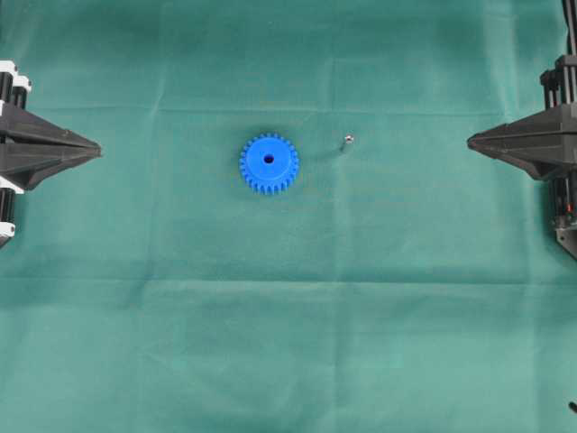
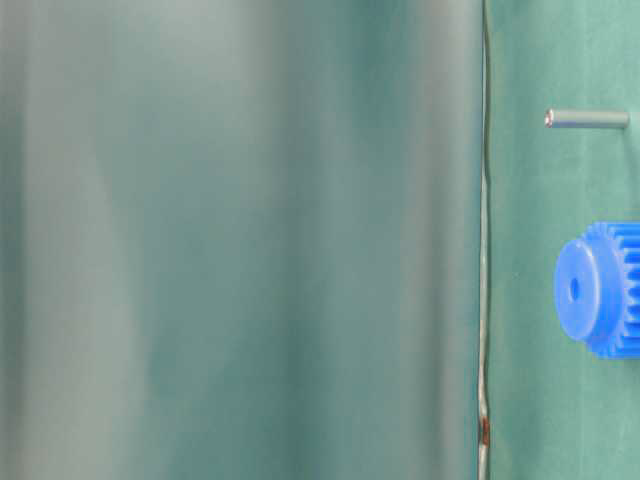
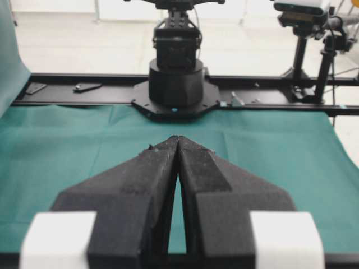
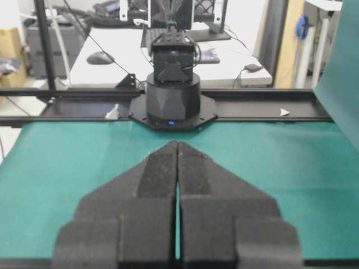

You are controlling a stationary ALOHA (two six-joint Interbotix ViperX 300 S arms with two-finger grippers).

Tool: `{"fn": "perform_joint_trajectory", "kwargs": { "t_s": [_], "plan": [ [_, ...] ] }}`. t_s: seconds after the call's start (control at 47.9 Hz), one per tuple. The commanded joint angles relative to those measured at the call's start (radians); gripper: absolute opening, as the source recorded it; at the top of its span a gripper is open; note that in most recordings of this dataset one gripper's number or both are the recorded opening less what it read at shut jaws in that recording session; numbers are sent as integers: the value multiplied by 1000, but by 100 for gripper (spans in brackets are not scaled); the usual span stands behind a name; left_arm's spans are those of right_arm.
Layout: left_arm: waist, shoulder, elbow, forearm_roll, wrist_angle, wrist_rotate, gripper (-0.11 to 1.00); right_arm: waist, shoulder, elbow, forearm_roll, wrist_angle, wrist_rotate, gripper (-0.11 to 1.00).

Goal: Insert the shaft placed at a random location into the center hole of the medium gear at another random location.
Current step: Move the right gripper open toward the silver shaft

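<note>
The blue medium gear lies flat on the green cloth near the middle, its dark center hole facing up. The tiny grey shaft stands upright to the right of it, apart from the gear. Gear and shaft also show at the right edge of the table-level view. My left gripper is shut and empty at the far left edge. My right gripper is shut and empty at the far right edge. Both wrist views show shut jaws, left and right, with neither gear nor shaft in them.
The green cloth covers the whole table. The opposite arm's base stands at the far end in each wrist view, in the left wrist view and in the right wrist view. A blurred green surface fills most of the table-level view.
</note>
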State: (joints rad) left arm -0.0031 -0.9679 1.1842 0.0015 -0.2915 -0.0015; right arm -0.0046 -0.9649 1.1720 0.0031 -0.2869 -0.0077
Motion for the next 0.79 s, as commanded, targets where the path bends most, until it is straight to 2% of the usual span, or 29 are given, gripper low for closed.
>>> {"fn": "perform_joint_trajectory", "kwargs": {
  "t_s": [0.0,0.23,0.542,0.647,0.772],
  "plan": [
    [-3,6,-29,11,29,-9,0,-9,14,-15,-2,-8,-6,1],
    [-5,-23,-32,12,67,-18,0,-54,60,-18,0,-5,-6,1],
    [-3,-25,-32,14,86,-17,0,-100,207,-11,5,-55,-5,2],
    [-5,-25,-32,14,86,-17,0,-112,291,-15,12,-78,-3,20],
    [-5,-25,-32,14,87,-18,0,-123,403,-31,12,-103,-6,56]
  ]
}}
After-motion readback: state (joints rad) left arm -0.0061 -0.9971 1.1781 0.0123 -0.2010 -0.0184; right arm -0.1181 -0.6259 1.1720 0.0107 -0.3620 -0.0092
